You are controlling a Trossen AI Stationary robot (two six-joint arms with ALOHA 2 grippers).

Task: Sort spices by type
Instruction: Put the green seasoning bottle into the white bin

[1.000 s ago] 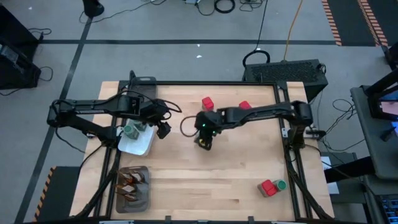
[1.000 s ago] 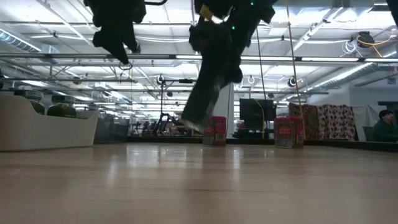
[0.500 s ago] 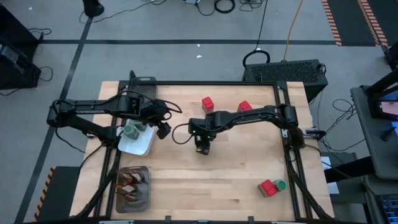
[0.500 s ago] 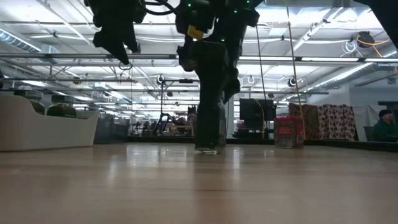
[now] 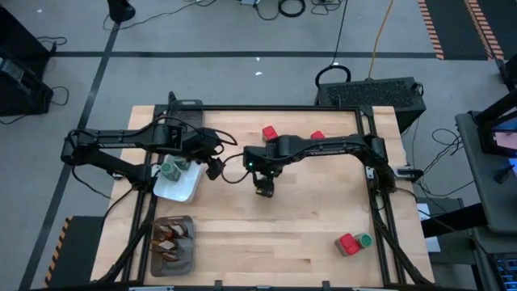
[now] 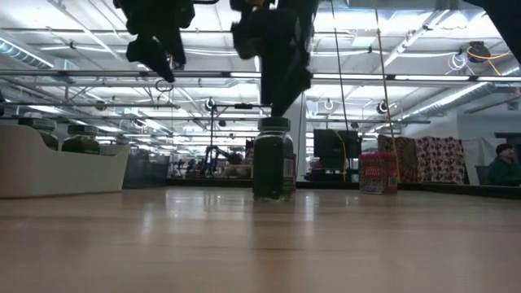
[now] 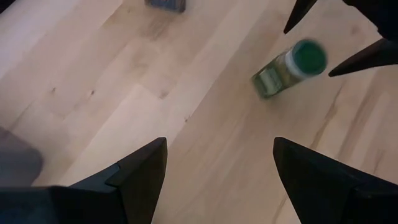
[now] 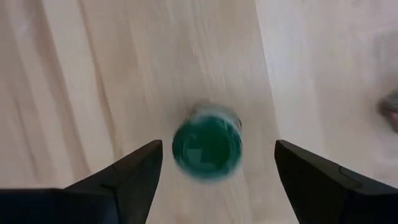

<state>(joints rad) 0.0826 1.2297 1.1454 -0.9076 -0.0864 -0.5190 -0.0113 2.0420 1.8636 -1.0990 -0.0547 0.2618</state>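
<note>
A small round spice jar with a green lid [image 6: 273, 160] stands upright on its base on the bare wood near the table's middle. My right gripper [image 8: 219, 147] hangs open just above it, pointing down, a finger on either side of the lid [image 8: 206, 147] with a gap to each. In the left wrist view the same jar [image 7: 287, 67] shows between those fingers. My left gripper [image 5: 213, 168] hovers open beside the white dish [image 5: 187, 191], which holds two more green-lidded jars [image 5: 170, 170]. Red boxes [image 5: 269, 133] [image 5: 317, 136] stand toward the far edge.
A grey mesh tray [image 5: 187, 242] with brown-orange sachets sits at the near left corner. One red box [image 5: 347, 242] and a green-lidded jar [image 5: 364, 240] stand together near the right front. Bare wood stretches across the near middle.
My right gripper carried the jar tilted, came down, stood it upright on the table and opened. It has since risen clear of the lid, and the jar stays standing. My left arm has kept still.
</note>
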